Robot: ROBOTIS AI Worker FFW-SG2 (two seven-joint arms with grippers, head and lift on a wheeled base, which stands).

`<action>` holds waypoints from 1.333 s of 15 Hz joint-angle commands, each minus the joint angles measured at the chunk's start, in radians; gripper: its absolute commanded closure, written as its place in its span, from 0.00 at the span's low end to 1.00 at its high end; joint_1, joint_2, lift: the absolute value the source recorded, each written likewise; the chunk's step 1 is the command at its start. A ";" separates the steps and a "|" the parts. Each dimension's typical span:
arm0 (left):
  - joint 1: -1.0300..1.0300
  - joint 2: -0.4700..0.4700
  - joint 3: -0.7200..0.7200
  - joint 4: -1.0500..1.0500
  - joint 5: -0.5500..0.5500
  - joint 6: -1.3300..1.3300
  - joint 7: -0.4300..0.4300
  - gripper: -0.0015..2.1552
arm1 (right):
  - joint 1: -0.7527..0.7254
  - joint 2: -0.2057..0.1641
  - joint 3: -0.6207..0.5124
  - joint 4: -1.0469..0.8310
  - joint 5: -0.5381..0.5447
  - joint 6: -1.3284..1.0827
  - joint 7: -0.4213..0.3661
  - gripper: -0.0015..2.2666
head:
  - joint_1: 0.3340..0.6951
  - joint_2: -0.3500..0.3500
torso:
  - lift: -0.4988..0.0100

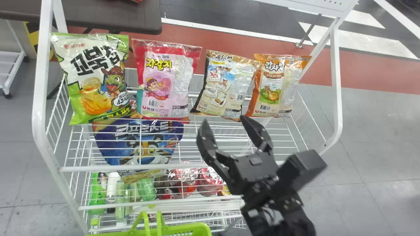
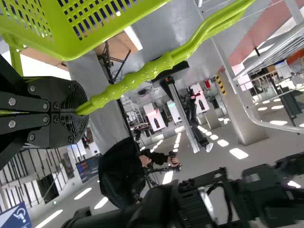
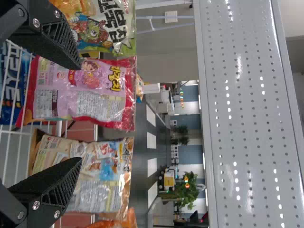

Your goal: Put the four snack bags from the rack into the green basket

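Four snack bags stand in a row on the rack's upper shelf: the green-white bag, the pink bag, the beige bag and the orange bag. My right gripper is open in front of the beige bag, nothing between its fingers. In the right wrist view the open right gripper has the pink bag and the beige bag beyond its fingers. The green basket is at the bottom edge. My left gripper is shut on the basket's handle.
A blue cereal bag leans below the pink bag. Bottles and red packs lie on the lower shelf. The rack's white side posts frame the shelf, and a perforated white panel stands beyond the bags.
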 commanded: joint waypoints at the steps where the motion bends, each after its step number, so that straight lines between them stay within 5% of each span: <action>1: -0.023 0.002 -0.016 0.023 -0.003 0.009 0.000 0.98 | -0.188 0.013 0.092 0.135 0.029 0.069 0.002 0.07 | 1.00 0.00 | 0.97; 3: -0.041 0.000 -0.016 0.054 0.002 0.009 0.000 0.98 | -0.345 0.024 0.152 0.285 0.033 0.108 0.000 0.07 | 1.00 0.04 | 0.97; 6: -0.055 0.002 -0.009 0.064 0.009 0.009 -0.011 0.98 | -0.524 0.082 0.235 0.491 0.035 0.090 0.003 0.07 | 1.00 0.27 | 0.97; 10: -0.067 0.012 0.014 0.092 0.043 -0.034 -0.017 0.98 | -0.721 0.082 0.313 0.697 0.058 0.112 0.002 0.07 | 1.00 0.48 | 0.97; 15: -0.079 0.034 0.034 0.118 0.077 -0.074 -0.035 0.98 | -0.859 0.082 0.327 0.897 0.041 0.112 0.063 0.11 | 1.00 0.58 | 0.97; 19: -0.093 0.046 0.040 0.132 0.097 -0.083 -0.035 0.98 | -0.857 0.082 0.339 0.861 0.058 0.228 0.132 0.84 | 1.00 0.62 | 0.97; 20: -0.099 0.046 0.040 0.137 0.097 -0.083 -0.037 0.98 | -0.839 0.082 0.339 0.827 0.067 0.240 0.132 0.89 | 1.00 0.63 | 0.97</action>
